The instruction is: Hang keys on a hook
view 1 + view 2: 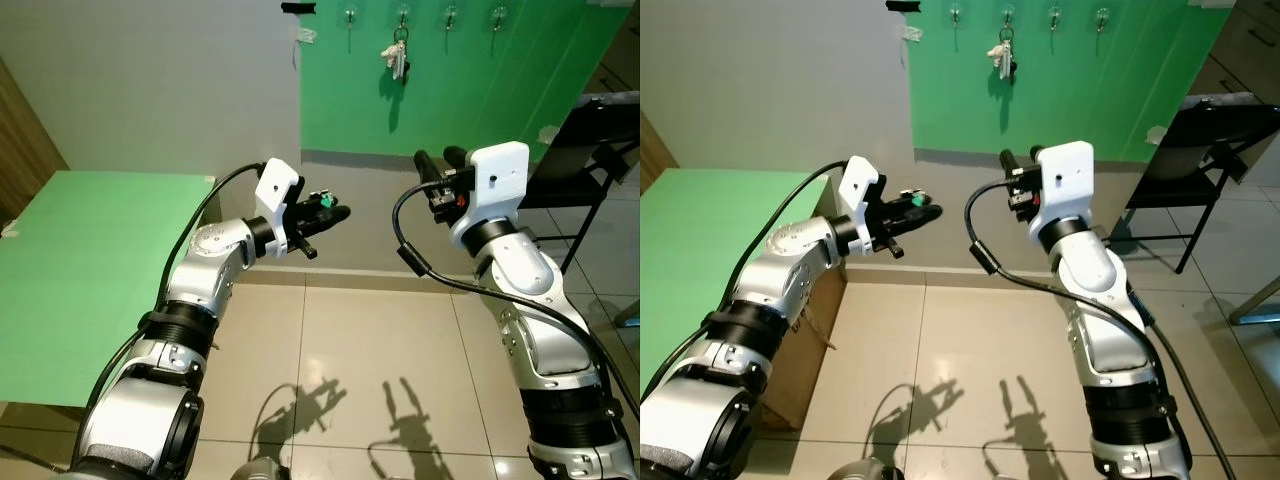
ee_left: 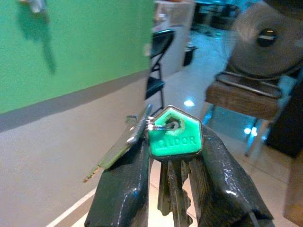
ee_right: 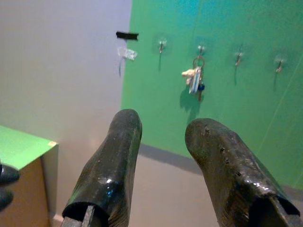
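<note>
Two silver arms reach forward in the left eye view, both bent at the elbow and raised above the tiled floor [image 1: 380, 330]. The left gripper [image 1: 330, 212] points right, past the green wall panel [image 1: 470, 90], closed on a bunch of keys [image 1: 322, 202]. The right gripper [image 1: 436, 160] aims up at the same panel. Four hooks [image 1: 450, 14] sit in a row there; one carries another key bunch [image 1: 398, 58]. A green table [image 1: 90, 260] stands at the left, a black chair [image 1: 590, 150] at the right.

In the left wrist view, the fingers [image 2: 124, 189] pinch the keys, whose green tag [image 2: 175, 135] stands above them with one key splayed sideways.

In the right wrist view, the two fingers [image 3: 111, 170] stand apart, holding nothing, with four hooks ahead.
</note>
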Robot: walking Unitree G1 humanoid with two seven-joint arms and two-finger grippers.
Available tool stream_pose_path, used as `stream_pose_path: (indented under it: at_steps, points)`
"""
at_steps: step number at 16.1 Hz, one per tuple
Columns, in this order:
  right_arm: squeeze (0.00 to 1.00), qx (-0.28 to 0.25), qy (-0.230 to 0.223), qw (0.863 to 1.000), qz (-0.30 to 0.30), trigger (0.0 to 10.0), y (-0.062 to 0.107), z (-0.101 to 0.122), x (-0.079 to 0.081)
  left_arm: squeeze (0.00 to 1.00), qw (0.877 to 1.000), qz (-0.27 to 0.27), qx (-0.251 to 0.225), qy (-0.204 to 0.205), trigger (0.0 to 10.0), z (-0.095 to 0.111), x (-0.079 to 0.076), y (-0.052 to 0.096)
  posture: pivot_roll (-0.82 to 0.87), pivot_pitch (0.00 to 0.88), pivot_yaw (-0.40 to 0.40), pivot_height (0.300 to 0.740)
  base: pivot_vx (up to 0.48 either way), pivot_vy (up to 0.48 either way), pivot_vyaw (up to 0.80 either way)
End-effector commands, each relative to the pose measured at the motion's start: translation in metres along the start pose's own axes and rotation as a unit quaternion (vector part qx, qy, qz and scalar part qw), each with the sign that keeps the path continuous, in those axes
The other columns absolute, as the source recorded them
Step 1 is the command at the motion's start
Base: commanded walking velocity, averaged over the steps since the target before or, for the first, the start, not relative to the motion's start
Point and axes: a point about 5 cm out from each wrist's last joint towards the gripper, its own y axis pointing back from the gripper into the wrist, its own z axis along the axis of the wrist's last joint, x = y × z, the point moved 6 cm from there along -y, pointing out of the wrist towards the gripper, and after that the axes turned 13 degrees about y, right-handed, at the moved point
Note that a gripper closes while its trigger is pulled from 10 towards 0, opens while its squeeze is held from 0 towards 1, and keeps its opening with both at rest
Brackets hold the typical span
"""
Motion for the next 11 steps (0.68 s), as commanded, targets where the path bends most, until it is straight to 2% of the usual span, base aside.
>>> stream_pose_path:
  at_steps: [1, 3, 4, 5, 7, 9, 11]
  points:
    - [0.0, -0.001, 0.003, 1.0, -0.001, 10.0, 0.001, -0.001, 0.002, 0.0, 1.0, 0.022, -0.002, -0.008, 0.0, 0.001, 0.006, 0.003, -0.16, 0.002, 0.041, 0.74, 0.0, 0.0, 0.0]
    - [0.0, 0.005, -0.005, 1.0, -0.003, 10.0, 0.003, -0.006, 0.006, 0.0, 0.999, 0.05, -0.004, -0.004, 0.0, -0.003, 0.008, 0.004, -0.16, 0.003, 0.044, 0.74, 0.0, 0.0, 0.0]
    - [0.0, 0.01, -0.012, 1.0, -0.001, 10.0, 0.005, -0.01, 0.011, 0.0, 0.996, 0.09, -0.007, -0.008, 3.8, -0.004, 0.017, 0.005, -0.16, 0.003, 0.044, 0.74, 0.0, 0.0, 0.0]
    - [0.0, 0.012, -0.016, 1.0, 0.001, 10.0, 0.007, -0.012, 0.014, 0.0, 0.994, 0.112, -0.011, -0.012, 9.7, -0.004, 0.022, 0.005, -0.16, 0.003, 0.044, 0.74, 0.0, 0.0, 0.0]
    - [0.0, 0.017, -0.019, 1.0, 0.002, 10.0, 0.01, -0.017, 0.02, 0.0, 0.989, 0.144, -0.011, -0.019, 10.0, -0.002, 0.027, 0.004, -0.15, 0.009, 0.046, 0.74, 0.0, 0.0, 0.0]
    - [0.0, 0.033, -0.039, 0.999, -0.009, 10.0, 0.015, -0.026, 0.023, 0.0, 0.986, 0.151, -0.05, -0.057, 10.0, 0.013, 0.02, 0.002, -0.15, 0.011, 0.049, 0.74, 0.0, 0.0, 0.0]
    - [0.0, 0.044, -0.047, 0.998, -0.015, 10.0, 0.02, -0.034, 0.028, 0.0, 0.983, 0.16, -0.086, -0.024, 10.0, 0.023, 0.017, -0.001, -0.15, 0.01, 0.052, 0.74, 0.446, 0.0, 0.0]
